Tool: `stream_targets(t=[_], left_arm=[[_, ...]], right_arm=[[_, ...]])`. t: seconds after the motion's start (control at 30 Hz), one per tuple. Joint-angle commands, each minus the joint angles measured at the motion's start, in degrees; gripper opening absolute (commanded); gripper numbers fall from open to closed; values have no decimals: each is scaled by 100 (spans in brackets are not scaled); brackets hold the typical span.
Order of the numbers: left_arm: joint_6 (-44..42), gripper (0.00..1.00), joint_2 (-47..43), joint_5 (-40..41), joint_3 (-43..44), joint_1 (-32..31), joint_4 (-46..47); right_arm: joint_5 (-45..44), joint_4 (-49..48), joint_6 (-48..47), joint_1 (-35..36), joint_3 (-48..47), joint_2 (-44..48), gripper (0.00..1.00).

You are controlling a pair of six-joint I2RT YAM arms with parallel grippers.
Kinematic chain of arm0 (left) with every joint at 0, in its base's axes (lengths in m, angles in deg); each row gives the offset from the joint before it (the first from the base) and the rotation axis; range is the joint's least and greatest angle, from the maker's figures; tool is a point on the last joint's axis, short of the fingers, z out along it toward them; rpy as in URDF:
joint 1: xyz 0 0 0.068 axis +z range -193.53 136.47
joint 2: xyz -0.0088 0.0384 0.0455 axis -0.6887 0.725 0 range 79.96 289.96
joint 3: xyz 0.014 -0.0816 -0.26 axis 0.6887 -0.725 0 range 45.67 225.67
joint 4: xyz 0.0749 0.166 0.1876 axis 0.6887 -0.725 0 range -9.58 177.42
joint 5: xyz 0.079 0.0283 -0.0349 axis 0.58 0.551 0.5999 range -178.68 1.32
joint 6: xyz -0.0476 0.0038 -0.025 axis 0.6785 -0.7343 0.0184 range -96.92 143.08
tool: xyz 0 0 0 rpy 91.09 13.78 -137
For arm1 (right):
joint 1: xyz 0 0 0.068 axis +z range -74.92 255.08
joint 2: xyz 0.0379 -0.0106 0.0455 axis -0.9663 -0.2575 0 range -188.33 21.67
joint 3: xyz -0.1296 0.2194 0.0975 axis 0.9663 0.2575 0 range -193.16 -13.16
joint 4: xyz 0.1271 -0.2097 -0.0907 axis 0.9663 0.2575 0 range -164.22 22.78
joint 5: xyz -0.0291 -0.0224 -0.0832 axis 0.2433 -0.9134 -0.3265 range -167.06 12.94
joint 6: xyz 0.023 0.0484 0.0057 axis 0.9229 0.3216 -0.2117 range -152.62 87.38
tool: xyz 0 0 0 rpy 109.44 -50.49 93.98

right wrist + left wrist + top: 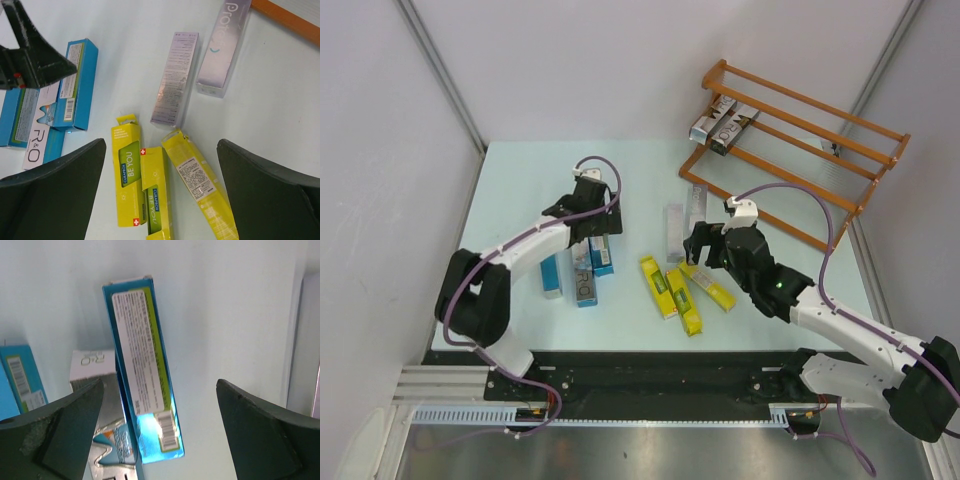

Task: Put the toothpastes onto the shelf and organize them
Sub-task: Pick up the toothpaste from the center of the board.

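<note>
**Both grippers empty over loose cartons: line up before closing**

You are working across the table (520,180), with the shelf (800,150) sitting at its far right corner. Two shelved silver cartons (725,125) are lying at the shelf's left end, and every other carton is waiting on the table.

Your right gripper (161,145) is hanging with jaws wide apart and nothing between them. It is over three yellow cartons (129,172) lying bunched, at least two of them touching. Two loose silver cartons (175,80) are lying just beyond, nearer the shelf.

Your left gripper (157,390) is standing equally wide and empty above a blue carton (142,365). That carton is lying beside a white-ended neighbour (92,365).

Judgement: you are choosing a pick.
- Be turning the wrist so the jaws are crossing the carton's narrow width near mid-length.
- Be taking an outer carton so the fingers are not nudging the ones beside it.
- The loose silver pair is looking like the shortest carry
</note>
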Motion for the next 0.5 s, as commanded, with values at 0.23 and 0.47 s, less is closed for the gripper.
stream_targets(t=[0.23,0.47], left_arm=[[-188,97,1262,-195,1238,334,-189],[-224,95,1640,-405,1378,615,-110]], right_arm=[[56,-137,29,-134,36,51,99],[179,-172,47,-239,62,-89,98]])
